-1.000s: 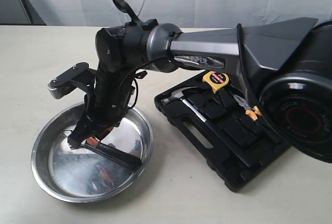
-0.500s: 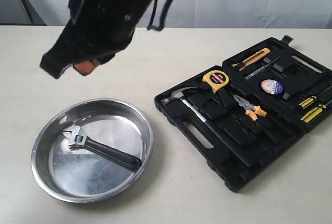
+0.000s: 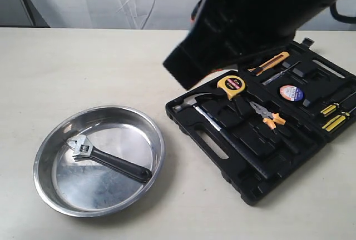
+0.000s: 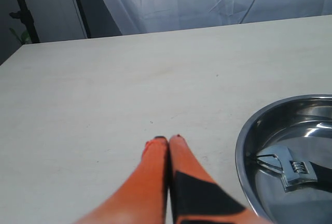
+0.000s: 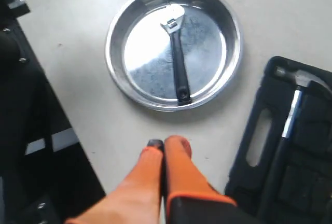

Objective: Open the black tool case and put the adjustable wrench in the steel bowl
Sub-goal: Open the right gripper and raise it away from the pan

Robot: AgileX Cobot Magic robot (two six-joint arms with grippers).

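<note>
Scene: a pale table (image 3: 83, 62) holding a steel bowl on the left and an open black tool case on the right of the exterior view.
Adjustable wrench (image 3: 108, 159): lies flat on the bottom of the steel bowl, with no gripper touching it.
Wrench direction: its long axis runs diagonally across the bowl. The silver jaw head is towards the bowl's left side. The thick black handle slants down and to the right, ending near the bowl's right wall.
Steel bowl (image 3: 149, 131): shallow, round and shiny, standing on the table just beside the tool case and apart from it.
Tool case (image 3: 196, 130): lid opened flat, with a claw hammer (image 3: 188, 103), a yellow tape measure (image 3: 232, 86) and orange-handled pliers (image 3: 267, 115) seated in its tray.
Left gripper (image 4: 167, 141): orange fingers pressed together with nothing between them, hovering over bare table beside the bowl's rim.
Right gripper (image 5: 165, 146): orange fingers likewise clenched and empty, held high above the table between the bowl and the case.
Arm (image 3: 250, 23): a dark, blurred shape across the upper right of the exterior view, above the case.
</note>
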